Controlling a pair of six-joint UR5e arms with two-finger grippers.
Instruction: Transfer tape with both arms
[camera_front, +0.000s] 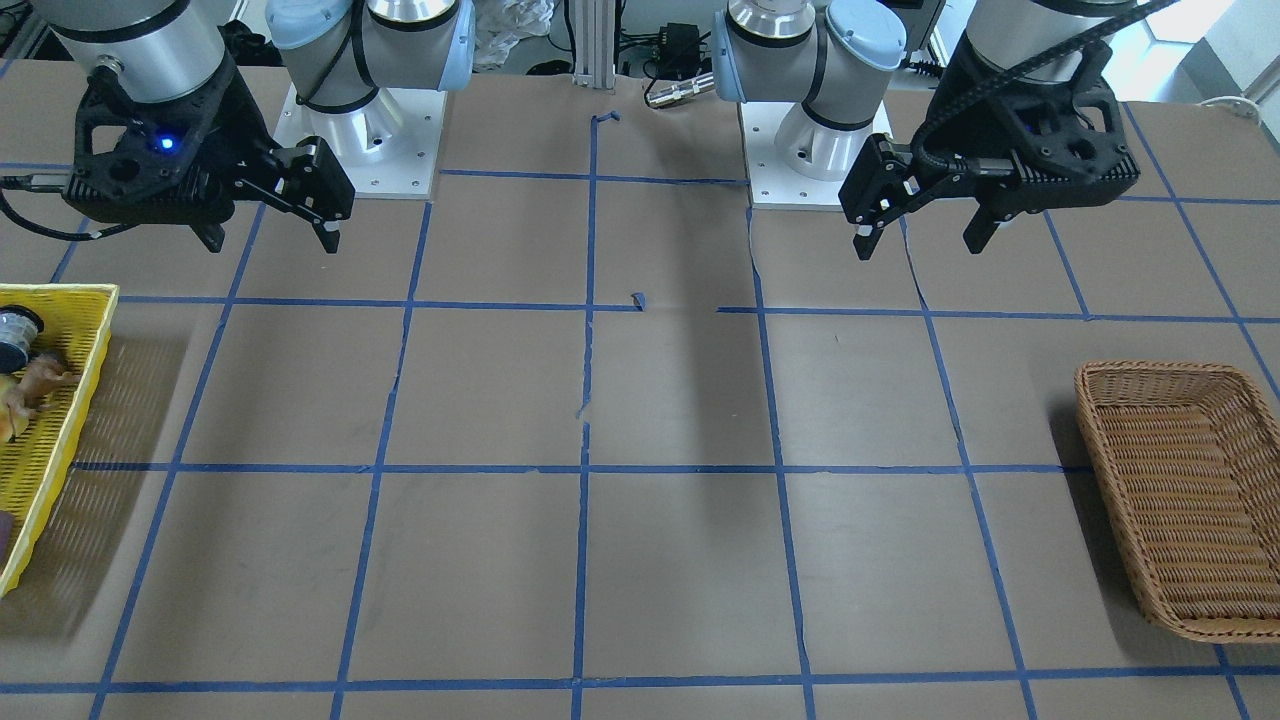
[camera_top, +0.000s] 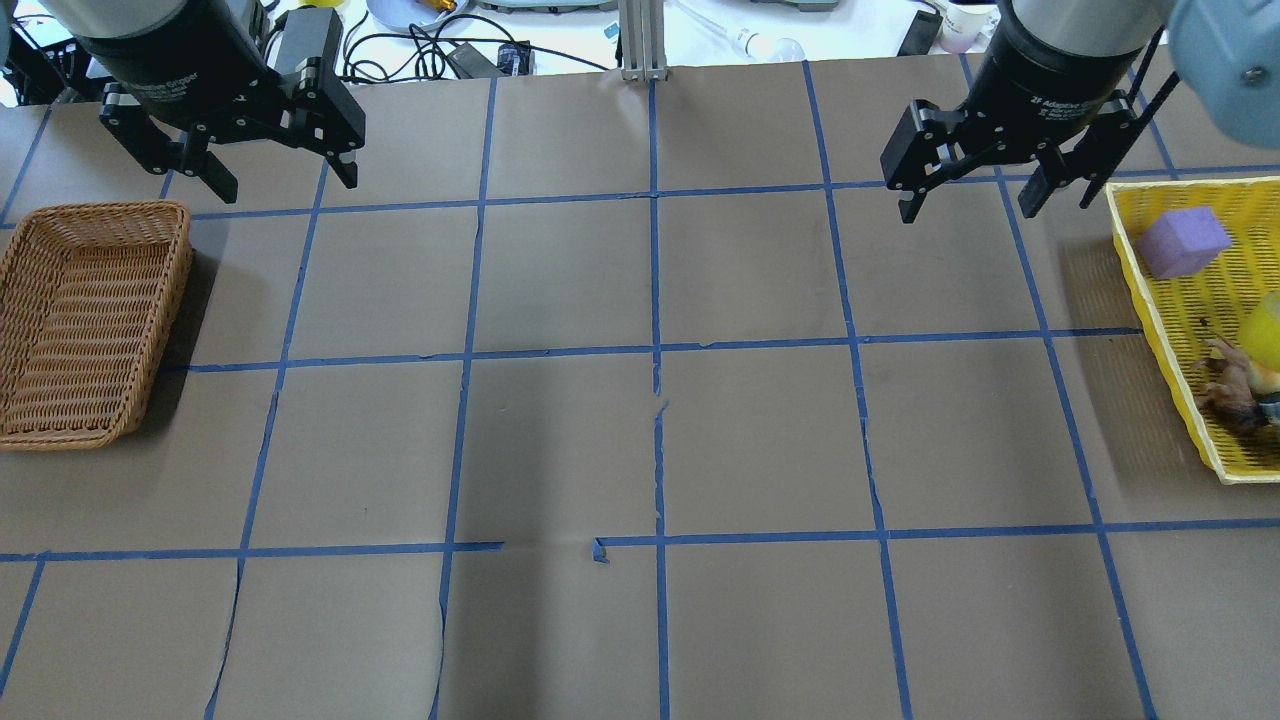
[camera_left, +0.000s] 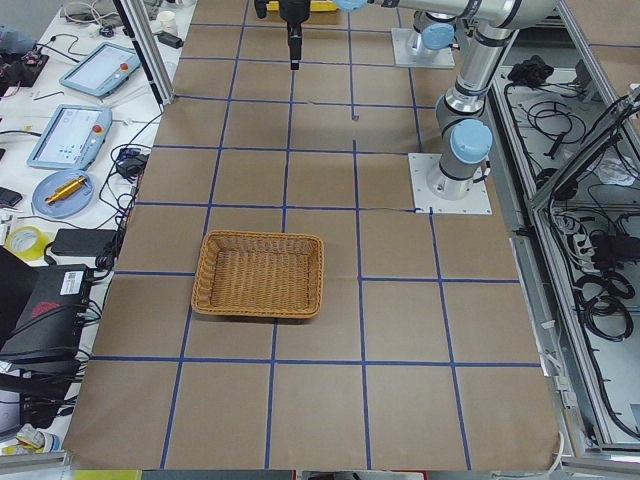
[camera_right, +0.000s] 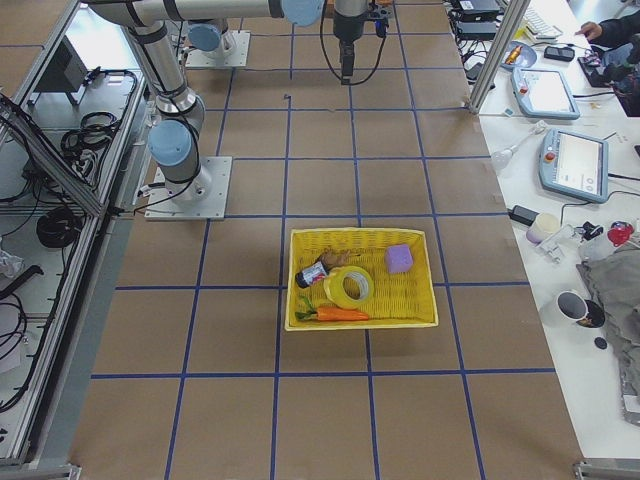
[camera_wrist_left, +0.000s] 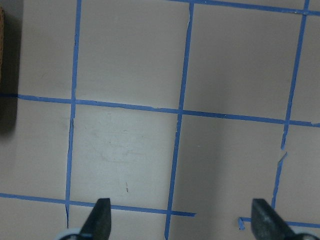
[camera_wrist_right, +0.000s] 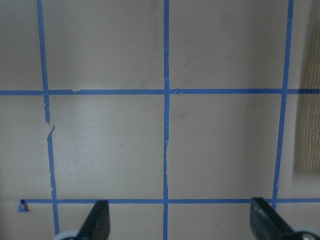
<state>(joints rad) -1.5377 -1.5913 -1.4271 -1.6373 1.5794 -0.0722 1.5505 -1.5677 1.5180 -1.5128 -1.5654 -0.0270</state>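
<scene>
The yellow tape roll lies flat in the yellow mesh basket at the table's right end, among other items. Only its edge shows in the overhead view. My right gripper hangs open and empty above the table, just left of that basket. It also shows in the front view and its own wrist view. My left gripper is open and empty, high beside the wicker basket. It also shows in the front view and its own wrist view.
The yellow basket also holds a purple block, a toy animal, a carrot and a small bottle. The wicker basket holds nothing. Blue tape lines grid the brown table. Benches with devices flank the table's far side.
</scene>
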